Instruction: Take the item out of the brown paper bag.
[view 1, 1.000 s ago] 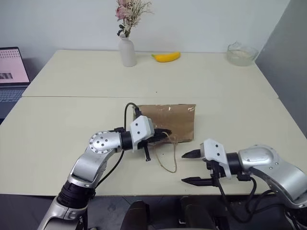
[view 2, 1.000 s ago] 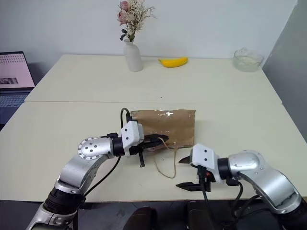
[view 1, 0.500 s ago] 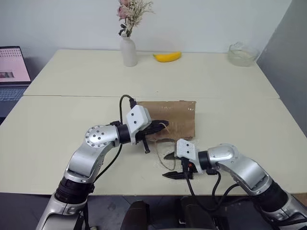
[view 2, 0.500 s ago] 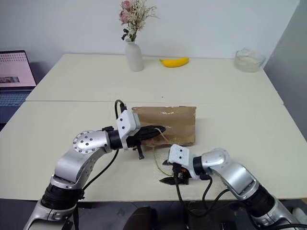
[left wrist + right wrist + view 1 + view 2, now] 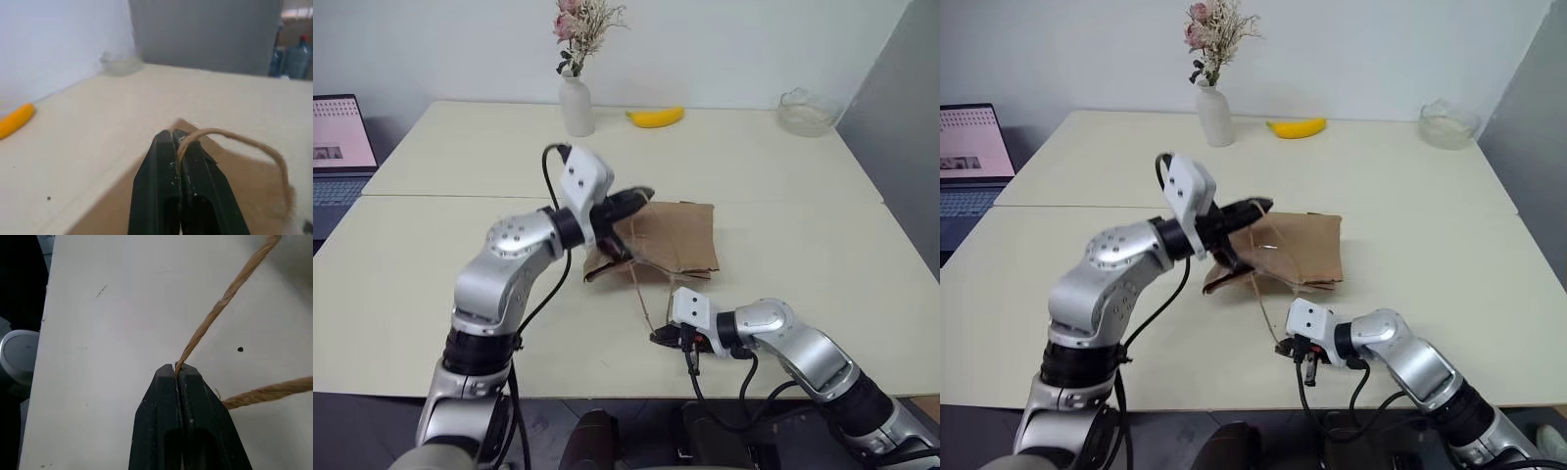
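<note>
The brown paper bag lies creased on the table's middle, its mouth end raised toward my left arm. My left gripper hangs above that end, shut on the bag's upper cord handle, which loops away from its fingertips. My right gripper sits low by the table's front edge, shut on the other cord handle, which runs taut up to the bag. The item is hidden inside the bag.
At the table's far side stand a white vase with dried flowers, a yellow banana and a glass bowl. An open laptop is at the far left.
My left gripper has risen with its cord handle, lifting the bag's mouth end off the table. My right gripper moved left to the loose handle and shut on it.
</note>
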